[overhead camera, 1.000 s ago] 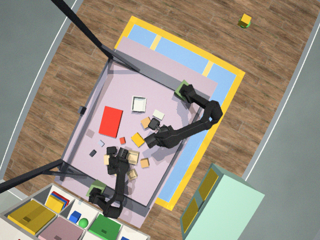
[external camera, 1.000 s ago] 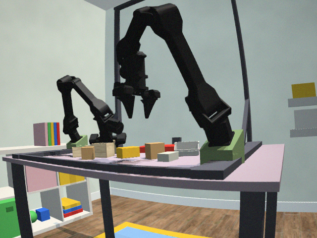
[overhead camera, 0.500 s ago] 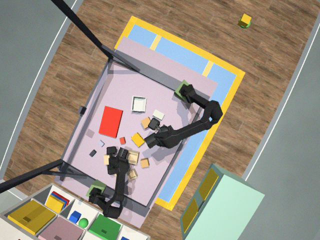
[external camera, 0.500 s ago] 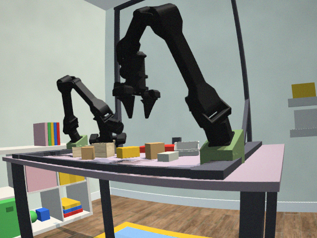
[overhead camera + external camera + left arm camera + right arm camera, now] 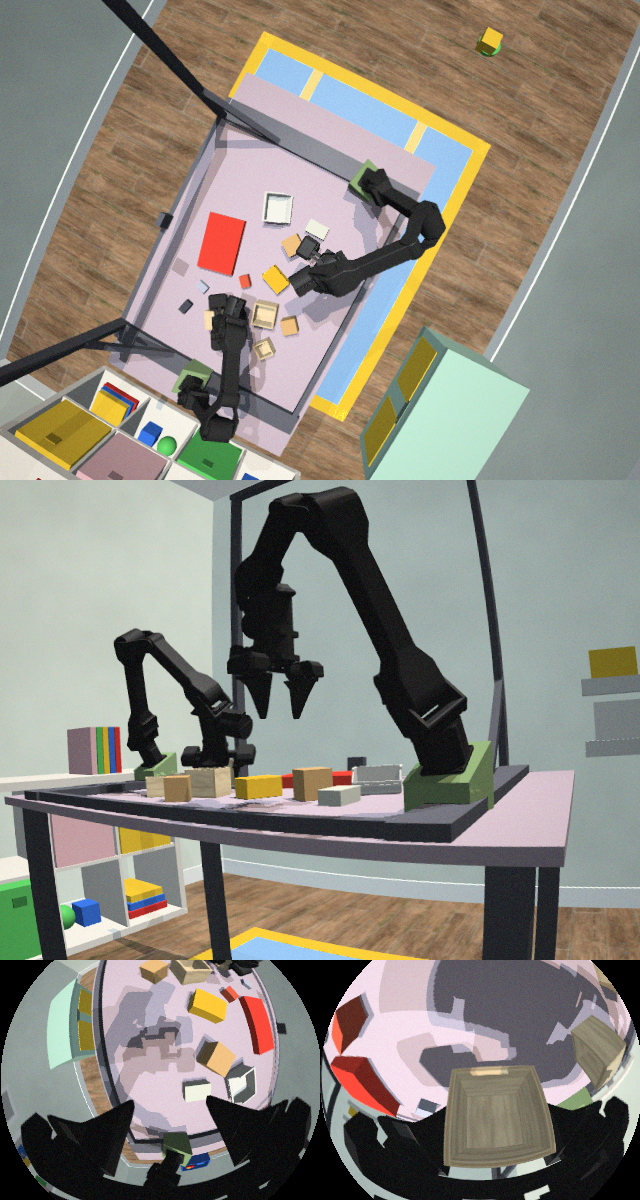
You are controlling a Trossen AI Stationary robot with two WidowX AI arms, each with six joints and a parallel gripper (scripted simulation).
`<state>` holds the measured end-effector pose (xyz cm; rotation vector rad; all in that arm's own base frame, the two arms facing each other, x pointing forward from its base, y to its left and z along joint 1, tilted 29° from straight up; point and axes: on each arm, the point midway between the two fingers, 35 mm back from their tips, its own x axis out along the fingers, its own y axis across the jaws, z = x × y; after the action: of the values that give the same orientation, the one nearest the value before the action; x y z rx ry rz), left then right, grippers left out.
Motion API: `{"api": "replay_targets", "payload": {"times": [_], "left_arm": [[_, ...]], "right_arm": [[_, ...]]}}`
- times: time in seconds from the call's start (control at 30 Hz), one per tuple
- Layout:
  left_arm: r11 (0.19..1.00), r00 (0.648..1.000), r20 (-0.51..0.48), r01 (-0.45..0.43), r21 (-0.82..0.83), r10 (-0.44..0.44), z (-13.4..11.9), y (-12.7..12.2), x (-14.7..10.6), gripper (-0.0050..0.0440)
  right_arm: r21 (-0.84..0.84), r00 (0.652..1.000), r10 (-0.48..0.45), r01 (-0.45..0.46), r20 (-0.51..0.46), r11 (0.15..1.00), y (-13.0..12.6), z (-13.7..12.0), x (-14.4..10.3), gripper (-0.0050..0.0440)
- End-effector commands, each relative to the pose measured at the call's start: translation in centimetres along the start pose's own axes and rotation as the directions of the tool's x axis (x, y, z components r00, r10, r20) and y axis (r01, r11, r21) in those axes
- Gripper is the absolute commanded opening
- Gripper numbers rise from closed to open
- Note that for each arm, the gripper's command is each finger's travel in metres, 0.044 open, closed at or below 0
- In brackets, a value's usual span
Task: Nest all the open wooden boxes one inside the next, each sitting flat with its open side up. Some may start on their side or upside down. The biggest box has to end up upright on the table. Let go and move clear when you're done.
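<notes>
Right wrist view: shows a held open wooden box (image 5: 494, 1122) (image 5: 208, 319), open side toward the camera. Has the right gripper (image 5: 492, 1100) (image 5: 215, 321) (image 5: 219, 765) closed on its sides. In the top view, peeks out from under that gripper.

Next, lists a larger open wooden box (image 5: 265, 314) (image 5: 208, 781) (image 5: 190, 971), upright on the table (image 5: 242, 170) (image 5: 537, 800) (image 5: 155, 1080), between right gripper and orange-tan block (image 5: 289, 326) (image 5: 177, 788) (image 5: 154, 971). Adds a smaller open wooden box (image 5: 264, 349) (image 5: 155, 786), also upright, near the larger. Shows none of the three nested.

Farther out, includes a yellow block (image 5: 276, 279) (image 5: 258, 786) (image 5: 207, 1006), a small red cube (image 5: 245, 281) (image 5: 229, 994) and a flat red slab (image 5: 221, 243) (image 5: 258, 1025).

Beyond, counts a second orange-tan block (image 5: 292, 245) (image 5: 312, 783) (image 5: 216, 1058), a white block (image 5: 316, 229) (image 5: 339, 795) (image 5: 197, 1091) and an open white tray (image 5: 278, 208) (image 5: 376, 779) (image 5: 242, 1085). Above the table, hangs the left gripper (image 5: 310, 263) (image 5: 279, 717) (image 5: 170, 1102), fingers wide apart, with nothing between.
</notes>
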<state>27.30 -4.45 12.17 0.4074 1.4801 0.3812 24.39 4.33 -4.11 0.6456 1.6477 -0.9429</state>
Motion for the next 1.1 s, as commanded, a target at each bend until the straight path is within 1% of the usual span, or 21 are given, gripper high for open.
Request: {"api": "replay_targets", "payload": {"times": [0.0, 0.1, 0.17, 0.23, 0.33, 0.37, 0.43, 0.47, 0.53, 0.57, 0.67, 0.73, 0.8, 0.83, 0.9, 0.93, 1.0, 1.03, 1.07], "left_arm": [[1.0, 1.0, 0.015, 0.004, -0.01, -0.004, 0.1, 0.2, -0.4, 0.04], [1.0, 1.0, 0.015, 0.004, -0.01, -0.004, 0.1, 0.2, -0.4, 0.04], [1.0, 1.0, 0.015, 0.004, -0.01, -0.004, 0.1, 0.2, -0.4, 0.04], [1.0, 1.0, 0.015, 0.004, -0.01, -0.004, 0.1, 0.2, -0.4, 0.04], [1.0, 1.0, 0.015, 0.004, -0.01, -0.004, 0.1, 0.2, -0.4, 0.04], [1.0, 1.0, 0.015, 0.004, -0.01, -0.004, 0.1, 0.2, -0.4, 0.04], [1.0, 1.0, 0.015, 0.004, -0.01, -0.004, 0.1, 0.2, -0.4, 0.04], [1.0, 1.0, 0.015, 0.004, -0.01, -0.004, 0.1, 0.2, -0.4, 0.04], [1.0, 1.0, 0.015, 0.004, -0.01, -0.004, 0.1, 0.2, -0.4, 0.04], [1.0, 1.0, 0.015, 0.004, -0.01, -0.004, 0.1, 0.2, -0.4, 0.04], [1.0, 1.0, 0.015, 0.004, -0.01, -0.004, 0.1, 0.2, -0.4, 0.04], [1.0, 1.0, 0.015, 0.004, -0.01, -0.004, 0.1, 0.2, -0.4, 0.04], [1.0, 1.0, 0.015, 0.004, -0.01, -0.004, 0.1, 0.2, -0.4, 0.04], [1.0, 1.0, 0.015, 0.004, -0.01, -0.004, 0.1, 0.2, -0.4, 0.04], [1.0, 1.0, 0.015, 0.004, -0.01, -0.004, 0.1, 0.2, -0.4, 0.04], [1.0, 1.0, 0.015, 0.004, -0.01, -0.004, 0.1, 0.2, -0.4, 0.04], [1.0, 1.0, 0.015, 0.004, -0.01, -0.004, 0.1, 0.2, -0.4, 0.04], [1.0, 1.0, 0.015, 0.004, -0.01, -0.004, 0.1, 0.2, -0.4, 0.04], [1.0, 1.0, 0.015, 0.004, -0.01, -0.004, 0.1, 0.2, -0.4, 0.04]], "right_arm": [[0.001, 0.991, 0.029, -0.029, 0.13, 1.0, 0.3, -0.6, -0.8, -0.0003], [0.001, 0.986, 0.027, -0.028, 0.165, 1.0, 0.3, -0.8, -0.8, -0.0004], [0.001, 0.986, 0.027, -0.028, 0.165, 1.0, 0.3, -0.8, -0.8, -0.0004], [0.001, 0.972, 0.028, -0.029, 0.235, 1.0, 0.3, -1.1, -0.7, -0.0005], [0.0, 0.962, 0.029, -0.03, 0.27, 1.0, 0.3, -1.3, -0.7, -0.0028], [0.001, 0.957, 0.027, -0.029, 0.29, 1.0, 0.3, -1.4, -0.6, -0.0035], [0.0, 0.933, 0.027, -0.029, 0.358, 1.0, 0.3, -1.7, -0.5, -0.005], [0.0, 0.925, 0.029, -0.031, 0.378, 1.0, 0.3, -1.8, -0.5, -0.005], [0.001, 0.921, 0.019, -0.021, 0.39, 1.0, 0.2, -1.9, -0.2, -0.005], [0.001, 0.912, 0.014, -0.016, 0.41, 1.0, 0.2, -2.0, 0.0, -0.005], [0.001, 0.87, 0.009, -0.011, 0.493, 1.0, 0.1, -2.4, 0.3, -0.005], [0.001, 0.87, 0.009, -0.011, 0.493, 1.0, 0.1, -2.4, 0.3, -0.005], [0.001, 0.862, 0.014, -0.017, 0.506, 1.0, 0.3, -2.4, 0.2, -0.005], [0.001, 0.851, 0.011, -0.014, 0.524, 1.0, 0.3, -2.5, 0.3, -0.005], [0.002, 0.811, 0.008, -0.011, 0.585, 1.0, 0.1, -2.8, 0.6, -0.005], [0.001, 0.798, 0.009, -0.012, 0.603, 1.0, 0.1, -2.9, 0.7, -0.005], [0.0, 0.789, 0.014, -0.017, 0.614, 1.0, 0.4, -2.9, 0.6, -0.005], [0.001, 0.776, 0.013, -0.017, 0.631, 1.0, 0.4, -3.0, 0.6, -0.005], [0.001, 0.753, 0.011, -0.016, 0.658, 1.0, 0.4, -3.1, 0.7, -0.005]]}}
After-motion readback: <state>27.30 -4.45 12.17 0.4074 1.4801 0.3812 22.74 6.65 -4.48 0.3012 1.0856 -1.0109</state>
